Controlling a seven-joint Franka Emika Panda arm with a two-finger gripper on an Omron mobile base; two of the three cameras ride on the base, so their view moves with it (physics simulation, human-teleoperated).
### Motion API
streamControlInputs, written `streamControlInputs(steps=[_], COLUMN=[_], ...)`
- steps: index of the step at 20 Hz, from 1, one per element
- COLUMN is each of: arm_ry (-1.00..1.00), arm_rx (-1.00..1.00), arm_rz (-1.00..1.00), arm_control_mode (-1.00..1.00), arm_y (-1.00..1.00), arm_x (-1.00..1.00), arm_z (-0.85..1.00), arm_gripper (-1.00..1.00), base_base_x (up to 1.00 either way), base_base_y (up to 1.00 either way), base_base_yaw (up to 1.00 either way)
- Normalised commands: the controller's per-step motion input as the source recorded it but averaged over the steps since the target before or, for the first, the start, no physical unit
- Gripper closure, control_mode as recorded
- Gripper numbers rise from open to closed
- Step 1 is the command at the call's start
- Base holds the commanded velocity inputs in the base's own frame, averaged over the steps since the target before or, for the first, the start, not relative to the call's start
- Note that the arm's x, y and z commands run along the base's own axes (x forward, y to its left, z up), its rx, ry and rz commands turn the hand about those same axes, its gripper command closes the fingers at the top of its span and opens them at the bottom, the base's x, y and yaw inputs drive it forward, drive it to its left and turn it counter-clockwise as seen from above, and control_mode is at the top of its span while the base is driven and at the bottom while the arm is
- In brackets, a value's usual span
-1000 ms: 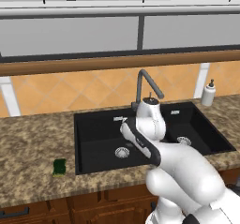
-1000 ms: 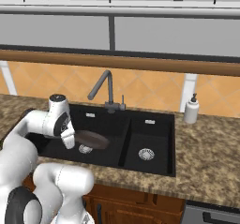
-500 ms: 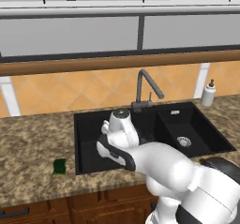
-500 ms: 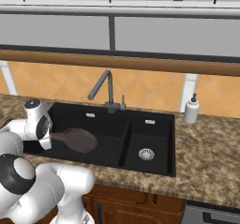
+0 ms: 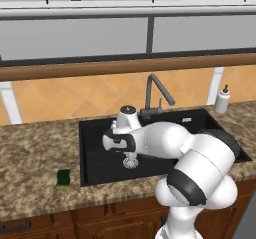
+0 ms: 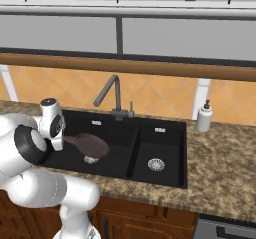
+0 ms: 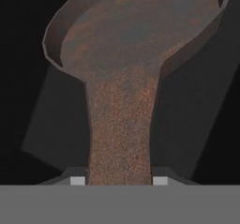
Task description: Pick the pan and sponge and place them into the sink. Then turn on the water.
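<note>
My gripper (image 7: 119, 181) is shut on the end of the pan's long handle, with one fingertip on each side of it. The pan (image 7: 136, 31) is round, shallow and rusty brown-grey, and it reaches away from the hand. From the right base view the pan (image 6: 93, 146) hangs low over the left basin of the black sink (image 6: 120, 133), above the drain, with my gripper (image 6: 61, 141) at its left end. The small dark green sponge (image 5: 63, 178) lies on the counter just left of the sink (image 5: 95, 153). No stream falls from the faucet (image 5: 156, 89).
The dark gooseneck faucet (image 6: 112, 90) stands behind the divider between the basins. A white soap bottle (image 6: 203, 117) sits at the back right of the counter. The right basin's drain (image 6: 156, 164) is uncovered. Speckled granite counter (image 5: 35, 153) runs left of the sink.
The arm has shifted a little over the left basin with the pan in its grip. The pan still hangs over the left basin with its handle pointing left. The sponge has not moved.
</note>
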Motion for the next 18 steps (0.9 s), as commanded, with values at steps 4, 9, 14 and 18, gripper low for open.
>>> streamControlInputs(steps=[4, 9, 14, 18], arm_ry=[0.02, 0.0, 0.02, 0.02], arm_rx=[0.0, 0.0, 0.0, 0.01], arm_rz=[-0.21, -0.31, -0.18, 0.0], arm_control_mode=[-1.0, -1.0, -1.0, -1.0], arm_y=[0.0, -0.07, -0.24, -0.1], arm_x=[0.1, 0.0, 0.11, 0.43], arm_z=[-0.17, -0.22, -0.02, -0.17], arm_gripper=[1.0, 1.0, 1.0, 1.0], base_base_x=[0.0, 0.0, 0.0, 0.0], base_base_y=[0.0, 0.0, 0.0, 0.0], base_base_yaw=[0.0, 0.0, 0.0, 0.0])
